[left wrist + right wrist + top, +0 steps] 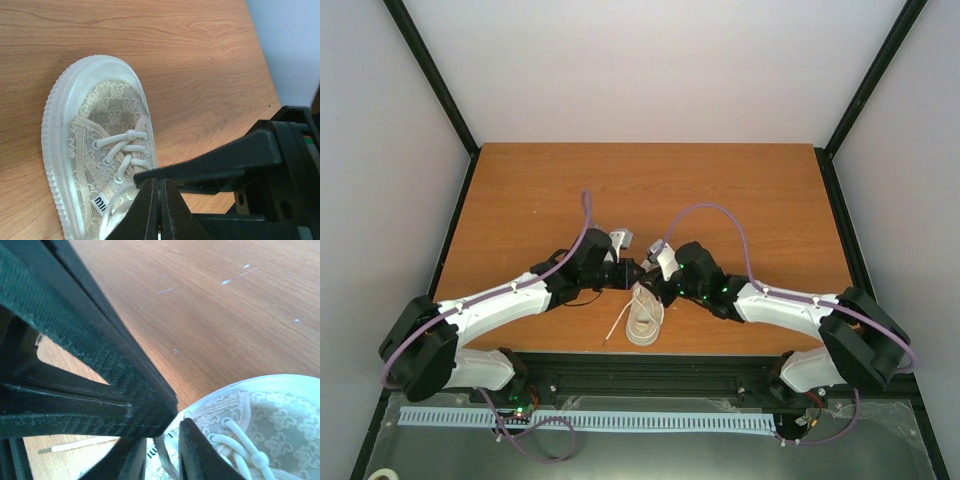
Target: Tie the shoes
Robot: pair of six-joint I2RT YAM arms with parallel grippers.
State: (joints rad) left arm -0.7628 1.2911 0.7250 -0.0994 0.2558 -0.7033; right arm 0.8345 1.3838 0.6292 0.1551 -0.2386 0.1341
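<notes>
Working sneaker laces: left gripper pinched shut, contents unclear; right gripper opening near a lace; I'm seeing no bow.

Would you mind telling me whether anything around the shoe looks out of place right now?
One thing: a loose lace end trails off the sneaker onto the table, on the left arm's side, so the laces are not tied. Otherwise nothing looks spilled or damaged.
</notes>
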